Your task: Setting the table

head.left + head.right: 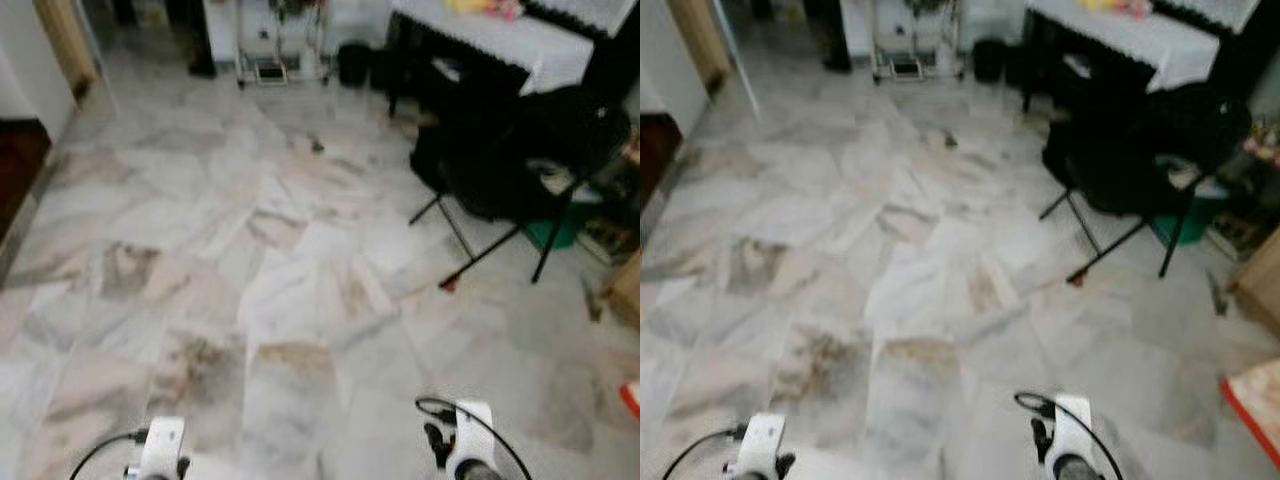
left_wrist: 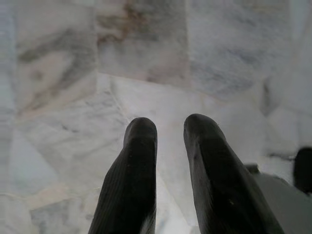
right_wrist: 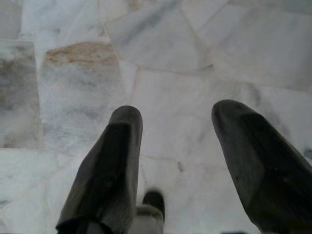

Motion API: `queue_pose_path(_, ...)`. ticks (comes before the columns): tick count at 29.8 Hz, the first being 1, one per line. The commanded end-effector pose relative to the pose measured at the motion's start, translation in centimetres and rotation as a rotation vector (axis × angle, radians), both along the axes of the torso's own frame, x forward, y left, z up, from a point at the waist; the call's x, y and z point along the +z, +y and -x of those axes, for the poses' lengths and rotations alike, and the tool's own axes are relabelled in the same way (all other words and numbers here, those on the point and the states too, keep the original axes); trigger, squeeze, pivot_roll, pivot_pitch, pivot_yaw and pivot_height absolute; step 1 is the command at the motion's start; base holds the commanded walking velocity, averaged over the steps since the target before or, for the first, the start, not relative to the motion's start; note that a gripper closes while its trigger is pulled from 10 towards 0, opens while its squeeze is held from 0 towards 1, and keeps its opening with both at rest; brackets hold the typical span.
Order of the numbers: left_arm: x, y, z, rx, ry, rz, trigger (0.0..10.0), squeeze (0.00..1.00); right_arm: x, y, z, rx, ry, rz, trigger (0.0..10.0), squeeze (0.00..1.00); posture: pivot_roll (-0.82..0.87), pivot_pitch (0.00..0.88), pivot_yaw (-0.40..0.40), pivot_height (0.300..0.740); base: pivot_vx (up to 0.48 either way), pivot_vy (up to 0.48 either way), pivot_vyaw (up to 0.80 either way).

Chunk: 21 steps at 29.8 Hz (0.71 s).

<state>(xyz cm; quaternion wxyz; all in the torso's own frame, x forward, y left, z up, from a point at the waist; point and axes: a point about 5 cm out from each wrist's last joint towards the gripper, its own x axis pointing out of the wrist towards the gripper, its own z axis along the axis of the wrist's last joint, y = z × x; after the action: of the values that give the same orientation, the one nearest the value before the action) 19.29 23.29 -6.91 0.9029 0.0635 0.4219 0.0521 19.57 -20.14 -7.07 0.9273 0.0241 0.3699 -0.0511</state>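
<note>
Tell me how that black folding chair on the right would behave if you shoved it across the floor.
The black folding chair stands on thin crossed legs, so it probably weighs little and may tip if pushed high on the backrest. The marble floor looks polished, so the feet would likely slide rather than catch. Its frame might fold or wobble under a shove.

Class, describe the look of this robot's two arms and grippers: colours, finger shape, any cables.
Both arms are silver-white. A thin black cable loops beside the left arm and another arcs over the right arm. The left gripper and the right gripper each have two long black fingers with rounded tips and a finely ribbed surface.
</note>
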Motion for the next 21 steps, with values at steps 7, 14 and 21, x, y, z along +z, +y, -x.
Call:
queue_pose_path(7, -0.44, -0.16, 0.73, 0.006, 0.025, 0.016, 10.0, 0.0, -0.04, -0.79, 0.26, -0.016, 0.016, 0.016, 10.0, 0.0, 0.0, 0.0, -0.013, 0.724, 0.0, 0.0, 0.0)
queue_pose_path(14, -0.52, -0.3, 0.81, 0.004, 0.03, 0.019, 10.0, 0.0, -0.05, -0.93, 0.26, -0.012, 0.025, 0.023, 10.0, 0.0, 0.0, 0.0, -0.013, 0.724, 0.0, 0.0, 0.0)
queue_pose_path(21, -0.46, -0.31, 0.68, 0.002, 0.029, 0.021, 10.0, 0.0, -0.04, -0.8, 0.23, -0.015, 0.021, 0.015, 10.0, 0.0, 0.0, 0.0, -0.01, 0.724, 0.0, 0.0, 0.0)
